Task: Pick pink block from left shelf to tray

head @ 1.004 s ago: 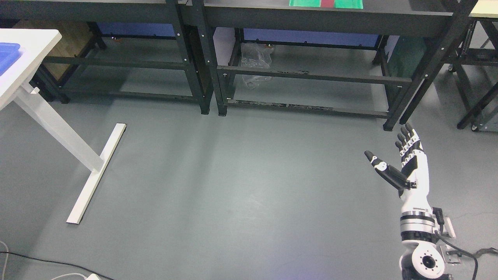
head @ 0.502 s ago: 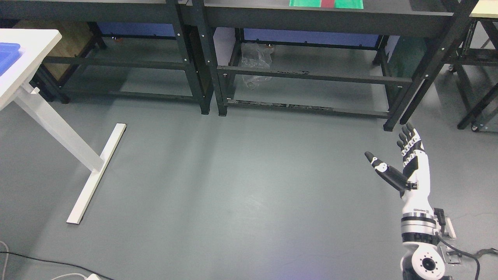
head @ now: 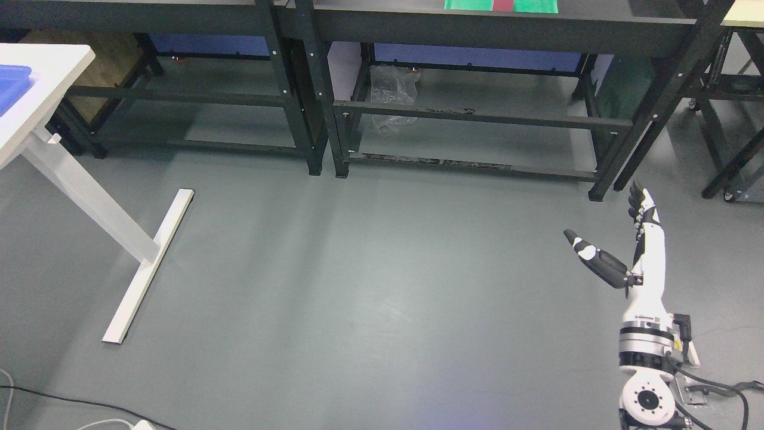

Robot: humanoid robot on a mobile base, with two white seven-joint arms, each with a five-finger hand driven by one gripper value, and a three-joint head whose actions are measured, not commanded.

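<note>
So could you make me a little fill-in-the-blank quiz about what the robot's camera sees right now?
1. The right hand has its fingers spread and holds ____.
2. The blue tray rests on a table coloured ____.
3. The crumpled clear plastic bag lies under the ____ metal shelving.

Missing words: nothing; white; black

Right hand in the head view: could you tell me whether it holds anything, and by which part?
Nothing is held: the right hand is open and empty above the floor.
</note>
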